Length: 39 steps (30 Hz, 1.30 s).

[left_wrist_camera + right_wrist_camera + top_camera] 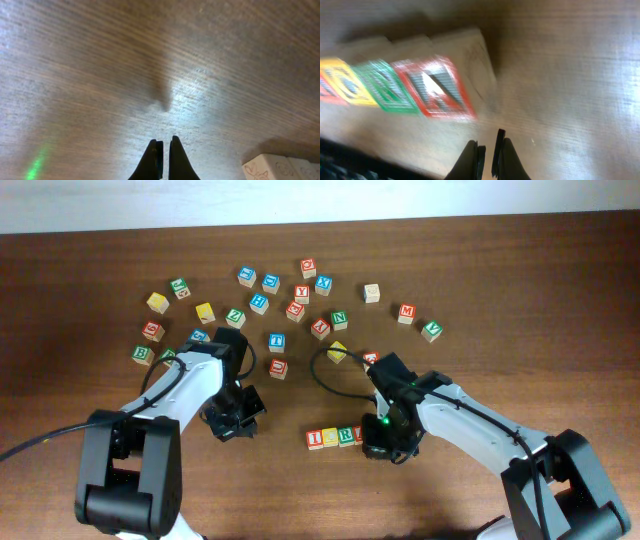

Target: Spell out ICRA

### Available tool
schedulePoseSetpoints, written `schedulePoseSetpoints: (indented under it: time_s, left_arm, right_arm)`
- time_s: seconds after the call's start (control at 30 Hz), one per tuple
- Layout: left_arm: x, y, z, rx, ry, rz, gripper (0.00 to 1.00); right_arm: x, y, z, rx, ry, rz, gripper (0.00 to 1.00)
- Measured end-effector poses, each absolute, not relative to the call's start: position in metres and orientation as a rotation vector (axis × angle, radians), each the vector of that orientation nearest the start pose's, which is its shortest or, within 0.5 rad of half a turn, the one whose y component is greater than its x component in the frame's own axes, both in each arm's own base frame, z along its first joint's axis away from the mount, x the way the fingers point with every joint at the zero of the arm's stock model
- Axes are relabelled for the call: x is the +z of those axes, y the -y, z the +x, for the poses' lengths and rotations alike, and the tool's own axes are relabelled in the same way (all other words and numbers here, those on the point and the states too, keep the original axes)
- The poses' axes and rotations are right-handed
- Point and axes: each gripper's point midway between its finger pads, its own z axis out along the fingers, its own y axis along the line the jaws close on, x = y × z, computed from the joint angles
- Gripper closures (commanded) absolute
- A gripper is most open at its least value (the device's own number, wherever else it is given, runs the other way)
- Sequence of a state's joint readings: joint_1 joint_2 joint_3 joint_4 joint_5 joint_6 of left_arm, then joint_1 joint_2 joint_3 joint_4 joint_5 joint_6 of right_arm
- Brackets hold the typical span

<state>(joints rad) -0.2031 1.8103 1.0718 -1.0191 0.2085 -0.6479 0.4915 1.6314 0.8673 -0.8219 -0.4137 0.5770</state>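
Black fingertips of the right hand (487, 147) fill the bottom of its wrist view. They are drawn almost together, with only a sliver of gap and nothing between them. Just beyond them, blurred, stands the A cube (437, 92), touching the R cube (387, 87). The C cube (345, 82) comes next, and the I cube (315, 439) ends the row at the near middle of the bench (480, 270). From overhead the right hand hides part of the A, but the row appears to read ICRA already.

The left hand (163, 150) hangs over bare wood to the left of the row, its fingers likewise nearly closed and empty. A pale cube (280, 167) shows at the corner of its view; which cube it is cannot be told.

These cubes look light, stiff and smooth-sided, so they will likely slide at a slight nudge. With the neighbours touching, only the front and back faces of each are free to pinch. The end cubes also offer one outer side.

Loose cubes (275, 285) lie scattered across the far half, well apart from the row. A yellow cube (337, 351) and a black cable (325, 378) sit close by the right arm. Any retreat should lift clear before swinging, or the A may be dragged askew.
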Motion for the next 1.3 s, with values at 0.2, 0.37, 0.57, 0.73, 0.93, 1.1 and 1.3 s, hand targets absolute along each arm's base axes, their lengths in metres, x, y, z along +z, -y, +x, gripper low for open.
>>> schedulePoseSetpoints:
  time_s: [0.2, 0.37, 0.57, 0.73, 0.93, 1.1, 1.3]
  left_arm:
    - [0.012, 0.107, 0.237, -0.182, -3.349, -0.608, 1.00]
    - [0.011, 0.133, 0.229, -0.175, -3.365, -0.427, 1.00]
    - [0.010, 0.168, 0.227, -0.276, -3.344, -0.286, 1.00]
    - [0.011, 0.175, 0.224, -0.293, -3.347, -0.269, 1.00]
    - [0.012, 0.181, 0.221, -0.329, -3.355, -0.258, 1.00]
    - [0.012, 0.188, 0.224, -0.361, -3.338, -0.236, 1.00]
    - [0.010, 0.187, 0.228, -0.348, -3.320, -0.230, 1.00]
  right_arm:
    - [0.035, -0.155, 0.211, 0.514, -3.293, 0.218, 0.96]
    - [0.030, -0.126, 0.238, 0.386, -3.207, 0.306, 0.96]
    - [0.020, -0.143, 0.252, 0.418, -3.158, 0.220, 0.96]
    - [0.019, -0.154, 0.249, 0.438, -3.162, 0.166, 0.96]
    - [0.021, -0.173, 0.244, 0.499, -3.160, 0.085, 0.96]
    - [0.021, -0.177, 0.242, 0.515, -3.162, 0.071, 0.96]
    - [0.022, -0.179, 0.240, 0.541, -3.170, 0.072, 0.96]
